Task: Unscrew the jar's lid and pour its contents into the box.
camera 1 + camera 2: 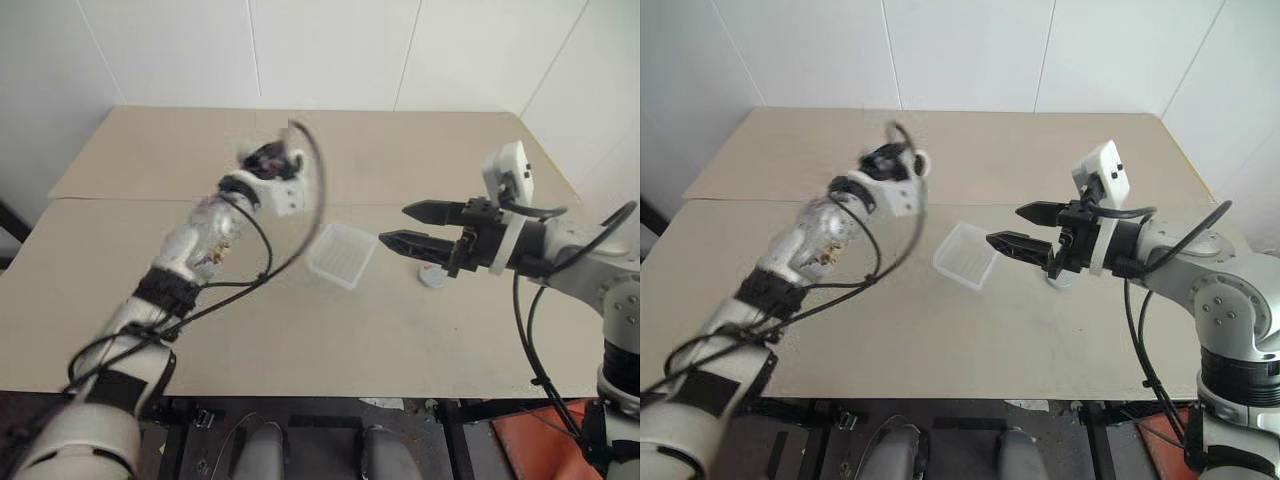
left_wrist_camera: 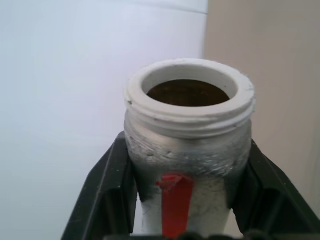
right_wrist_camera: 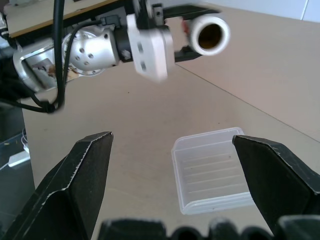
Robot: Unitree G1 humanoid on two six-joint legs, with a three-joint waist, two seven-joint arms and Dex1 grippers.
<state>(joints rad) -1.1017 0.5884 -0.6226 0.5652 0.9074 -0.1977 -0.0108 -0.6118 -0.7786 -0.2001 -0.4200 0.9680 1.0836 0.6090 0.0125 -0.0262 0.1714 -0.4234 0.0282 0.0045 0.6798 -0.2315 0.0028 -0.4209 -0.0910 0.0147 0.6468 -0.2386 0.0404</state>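
Note:
My left gripper is raised over the far middle of the table and is shut on the jar, a silvery cylinder with a red mark. The jar's white threaded mouth is uncovered and faces the right gripper; it looks dark brown inside, and I cannot make out the contents. The box lies on the table between the two arms, below and to the right of the jar. My right gripper hangs open and empty just right of the box, pointing left. The lid lies on the table under the right gripper, partly hidden.
The beige table has a seam running across its middle and white walls behind it. Cables loop from the left arm over the table near the box. An orange object lies on the floor at the lower right.

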